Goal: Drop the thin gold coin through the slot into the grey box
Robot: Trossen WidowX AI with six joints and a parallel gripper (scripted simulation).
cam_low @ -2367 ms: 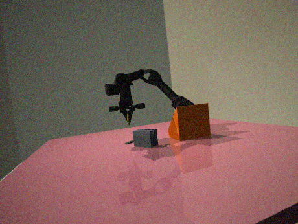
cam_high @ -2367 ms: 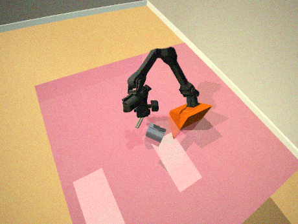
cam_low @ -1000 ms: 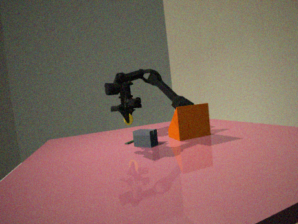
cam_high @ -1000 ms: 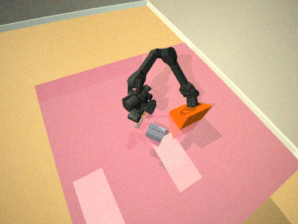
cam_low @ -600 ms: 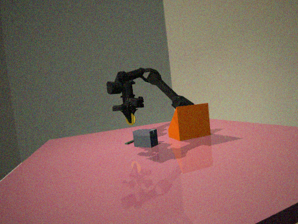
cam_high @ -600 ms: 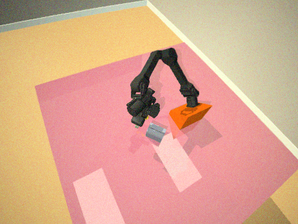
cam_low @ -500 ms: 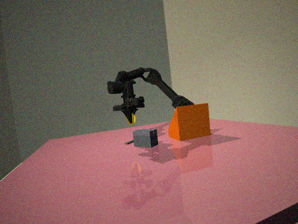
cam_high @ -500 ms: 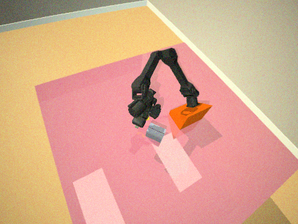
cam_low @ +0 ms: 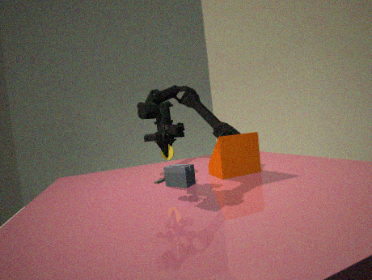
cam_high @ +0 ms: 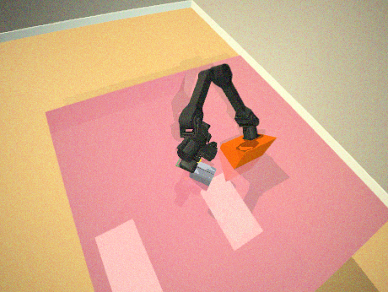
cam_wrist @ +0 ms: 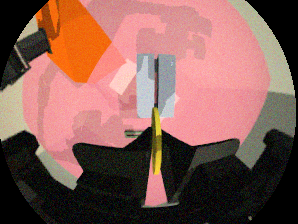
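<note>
My gripper (cam_low: 166,154) (cam_wrist: 152,129) is shut on the gold coin (cam_high: 199,160) (cam_low: 170,152) (cam_wrist: 157,145), which is held on edge and points down from the fingertips. The closed grey box (cam_high: 203,174) (cam_low: 177,176) (cam_wrist: 145,90) stands below; the exterior view shows a gap between coin and lid. In the wrist view the lid's dark slot runs up the picture, nearly in line with the coin, whose far end overlaps the near end of the slot. The dark-green holder (cam_low: 159,181) (cam_wrist: 133,134) is empty beside the box, mostly hidden by the arm in the top view.
A large orange wedge-shaped block (cam_high: 240,154) (cam_low: 238,155) (cam_wrist: 82,42) stands at the arm's base, to the right of the box in the top and exterior views. The pink table top (cam_high: 105,169) (cam_low: 101,210) carries pale light patches, shadows and reflections.
</note>
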